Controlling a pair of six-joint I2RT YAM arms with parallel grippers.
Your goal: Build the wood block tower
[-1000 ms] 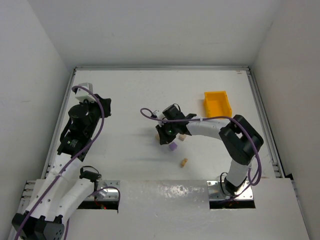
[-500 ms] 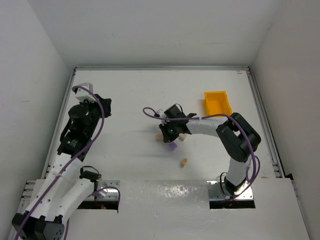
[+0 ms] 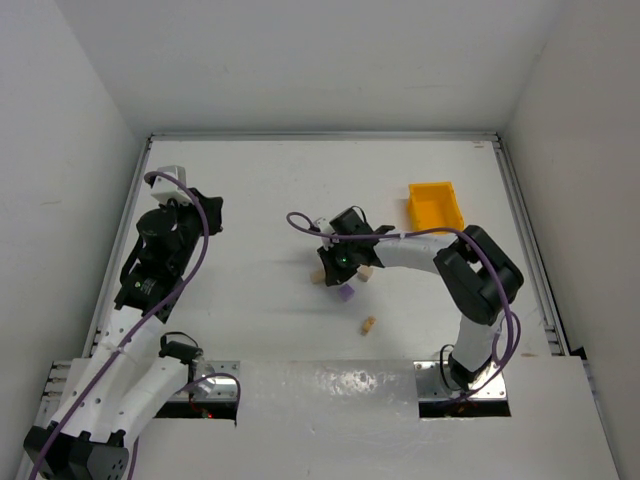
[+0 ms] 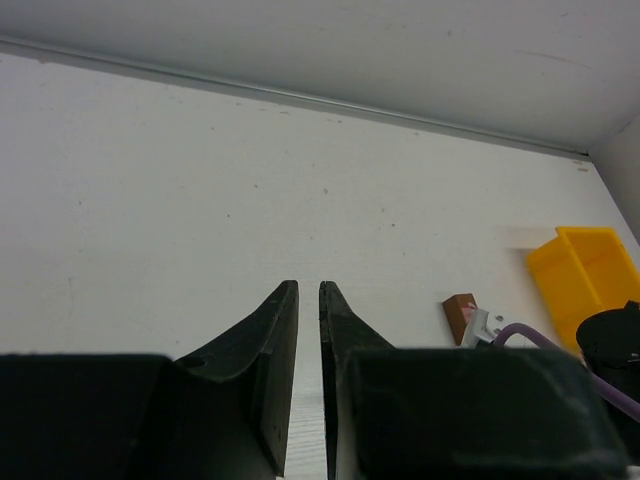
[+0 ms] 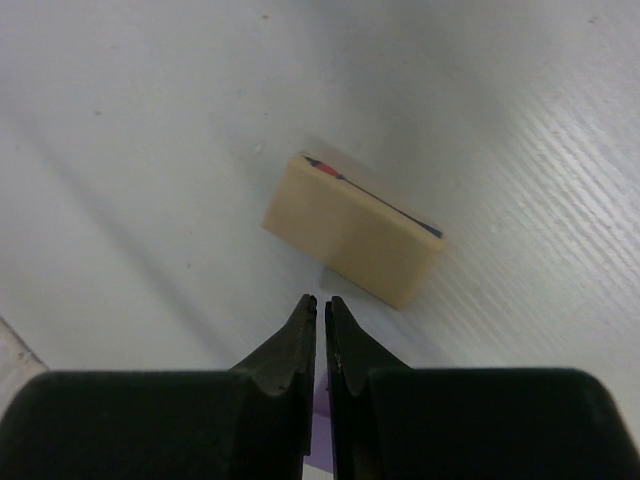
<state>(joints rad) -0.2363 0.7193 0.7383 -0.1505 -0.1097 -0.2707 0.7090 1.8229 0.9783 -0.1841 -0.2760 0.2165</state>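
The right gripper point(image 5: 320, 300) is held low over the table point(image 3: 250, 180) at the centre of the overhead frame. Its fingers are pressed together with nothing between them. A pale tan block point(image 5: 352, 228) lies just beyond the tips, and a sliver of the purple block point(image 3: 345, 292) shows beneath them. This pose suggests nudging rather than grasping.

No tower is stacked yet. Another tan block point(image 3: 366, 272) and a small tan piece point(image 3: 368, 324) lie nearby, apart from each other.

The left gripper point(image 4: 308, 288), fingers nearly touching and empty, is parked at the frame's left, presumably to leave room. A brown block point(image 4: 461, 317) is seen from its wrist view. The yellow bin point(image 3: 434, 205) sits at upper right.
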